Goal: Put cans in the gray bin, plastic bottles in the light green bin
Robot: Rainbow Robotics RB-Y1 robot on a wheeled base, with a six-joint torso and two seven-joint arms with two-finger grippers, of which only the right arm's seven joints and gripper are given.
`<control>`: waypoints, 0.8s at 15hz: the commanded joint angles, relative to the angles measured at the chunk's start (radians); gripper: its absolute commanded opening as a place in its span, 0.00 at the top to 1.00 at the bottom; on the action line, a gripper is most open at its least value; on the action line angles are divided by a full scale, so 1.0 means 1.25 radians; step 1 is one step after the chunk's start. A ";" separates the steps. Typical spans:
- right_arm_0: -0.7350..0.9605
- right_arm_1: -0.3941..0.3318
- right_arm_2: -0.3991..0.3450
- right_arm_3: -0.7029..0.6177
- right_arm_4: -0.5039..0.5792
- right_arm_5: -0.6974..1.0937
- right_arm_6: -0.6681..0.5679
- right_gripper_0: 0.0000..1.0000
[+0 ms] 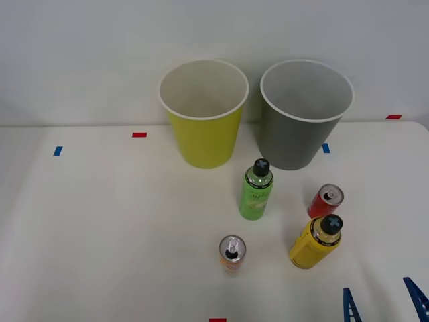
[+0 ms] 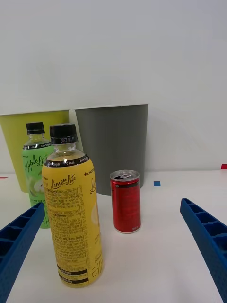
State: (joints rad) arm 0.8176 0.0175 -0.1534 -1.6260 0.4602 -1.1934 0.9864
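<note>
Wrist view reads "LemonLite" on the yellow bottle (image 2: 72, 210) before the open-fingered tool (image 2: 113, 255).

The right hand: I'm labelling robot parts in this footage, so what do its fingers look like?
The right hand has two bright blue fingers of what looks like plastic. Each is a long flat bar tapering toward its tip, with a row of ribs or notches along its inner face. In the front view their tips show as thin blue blades. No cables or markings are visible on them.

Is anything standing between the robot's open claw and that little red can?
Partly. The yellow bottle stands nearer the right gripper than the red can does, just to one side; the rest of the path looks bare.
</note>
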 commanded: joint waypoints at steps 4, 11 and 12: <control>0.000 0.000 0.000 0.000 0.000 0.000 0.000 0.00; 0.000 0.000 0.000 0.000 0.000 0.000 0.000 0.00; 0.000 0.000 0.000 0.000 0.000 0.000 0.000 0.00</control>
State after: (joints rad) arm 0.8176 0.0175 -0.1534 -1.6260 0.4602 -1.1934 0.9863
